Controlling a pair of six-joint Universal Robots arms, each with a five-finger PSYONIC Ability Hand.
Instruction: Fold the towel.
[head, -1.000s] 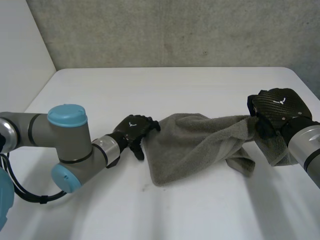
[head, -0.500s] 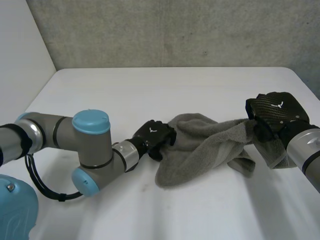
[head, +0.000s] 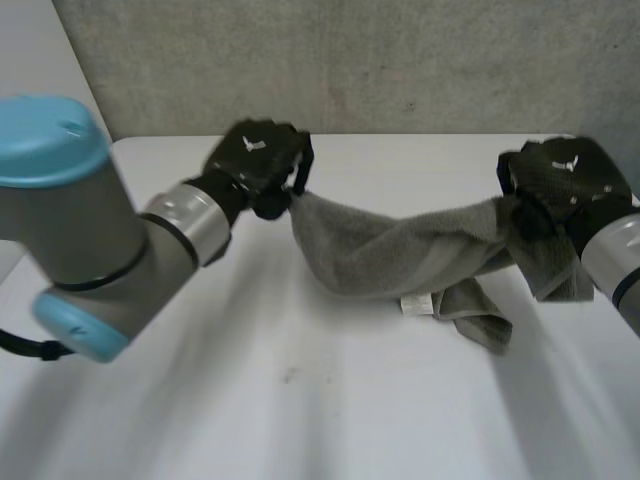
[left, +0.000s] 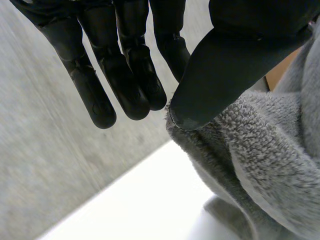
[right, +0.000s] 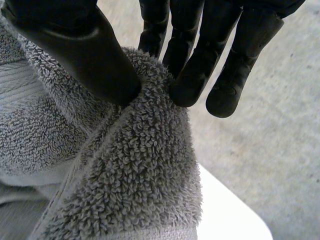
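Grey terry, looped and nubbly: one towel (head: 400, 250), strung across the middle of the head view between two black hands. It sags in a thick, twisted band. A loose fold hangs below it, right of centre, and I cannot tell whether that fold touches the table (head: 300, 400). One small white label (head: 416, 304) shows at the lower edge of the band.

The table is white, smooth and matte. Behind it stands one rough grey wall (head: 400, 60). There are two arms: the left arm (head: 100, 230) fills the left of the frame with grey metal and light-blue caps, and the right arm (head: 615, 260) enters at the right edge.

The left hand (head: 258, 160), upper left of centre, grips the towel's left end. In its wrist view the left hand (left: 125, 75) has its fingers nearly straight, and the thumb presses the towel (left: 260, 160) at its edge against them.

The right hand (head: 565, 180), at the far right, has the other end. In its wrist view the right hand (right: 75, 55) pinches a bunched ridge of the towel (right: 135, 170) between thumb and fingertips (right: 187, 90).
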